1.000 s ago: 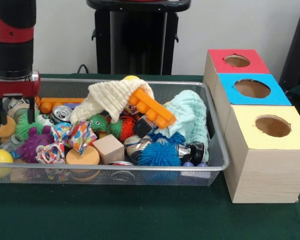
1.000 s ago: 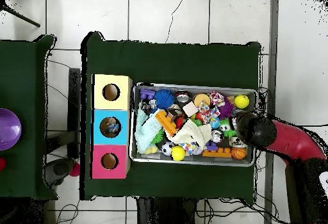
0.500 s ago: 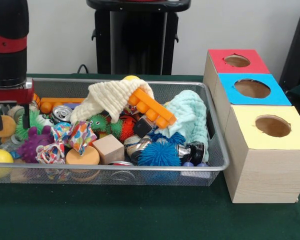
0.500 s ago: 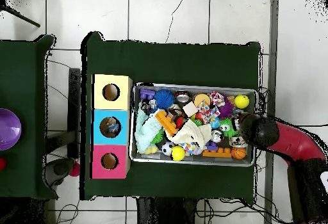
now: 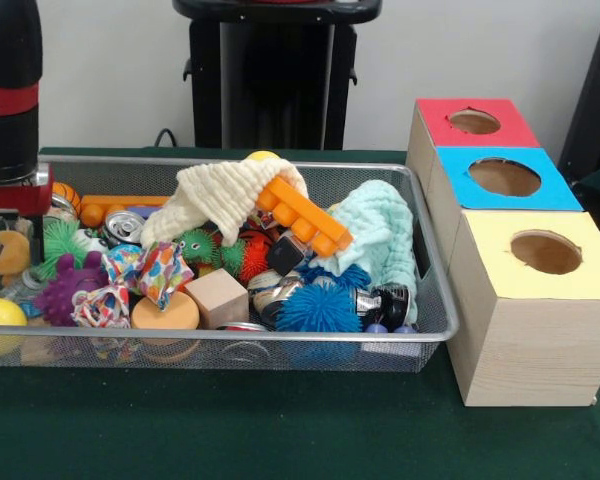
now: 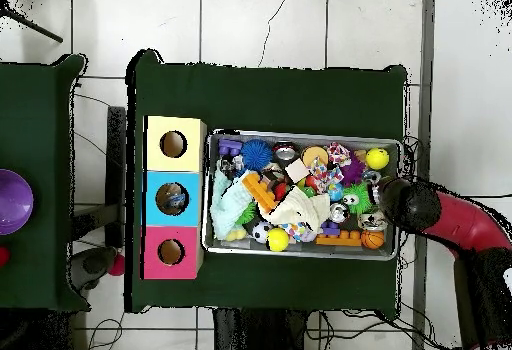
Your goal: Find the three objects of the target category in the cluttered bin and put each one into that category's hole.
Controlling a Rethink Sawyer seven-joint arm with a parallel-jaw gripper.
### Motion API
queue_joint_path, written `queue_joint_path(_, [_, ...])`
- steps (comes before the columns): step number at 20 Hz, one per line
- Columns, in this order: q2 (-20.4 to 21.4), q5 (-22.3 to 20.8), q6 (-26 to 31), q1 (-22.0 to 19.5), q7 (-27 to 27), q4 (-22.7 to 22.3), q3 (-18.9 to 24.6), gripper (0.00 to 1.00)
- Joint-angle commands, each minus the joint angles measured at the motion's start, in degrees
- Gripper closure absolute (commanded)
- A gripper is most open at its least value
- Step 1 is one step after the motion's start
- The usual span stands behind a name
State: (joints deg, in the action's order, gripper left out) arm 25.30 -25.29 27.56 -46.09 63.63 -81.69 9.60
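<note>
Your gripper (image 5: 2, 235) hangs at the left end of the bin (image 5: 435, 300) in the front view, and its tips sink behind the clutter and the picture's edge, so you cannot tell whether it is released or clenched. From overhead, the red and black arm (image 6: 455, 221) reaches in from the right and its dark wrist (image 6: 405, 204) covers the bin's right rim.

You have the wire mesh bin sitting on the green table (image 5: 280, 430), just beside three wooden boxes: the red-topped box (image 5: 475, 122) farthest back, the blue-topped box (image 5: 505, 178) in the middle, and the yellow-topped box (image 5: 540, 253) nearest the camera, each with a round hole in its top.

You will not find the see-through film bags plainly in either view; if any are in the bin, the clutter hides them. What you do see: a cream knitted cloth (image 5: 225, 195) under an orange toy brick (image 5: 305, 215), a pale blue knitted cloth (image 5: 380, 235) heaped at the right end, a blue spiky ball (image 5: 318, 308) below it, a wooden cube (image 5: 217, 297), a multicoloured wrapped bundle (image 5: 150, 270), a purple spiky toy (image 5: 65, 287) and a yellow ball (image 5: 0, 318) near the gripper.
</note>
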Motion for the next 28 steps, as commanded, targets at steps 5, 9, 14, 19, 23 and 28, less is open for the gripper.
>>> queue_joint_path(5, [-1.7,-2.4,-0.7,-0.6,-0.4,2.1,4.6,0.0])
queue_joint_path(9, [-1.6,-1.6,-0.8,-0.6,1.0,1.4,4.6,0.0])
queue_joint_path(14, [-2.0,-1.9,-2.1,-0.5,1.4,1.2,4.7,0.0])
queue_joint_path(19, [-3.1,-2.1,-2.6,-0.6,1.3,1.0,4.9,0.0])
queue_joint_path(23, [-1.1,-0.7,-2.8,-1.6,1.8,-1.2,6.4,0.0])
queue_joint_path(28, [-1.1,-1.2,-3.8,-2.5,1.4,-1.9,7.7,0.0])
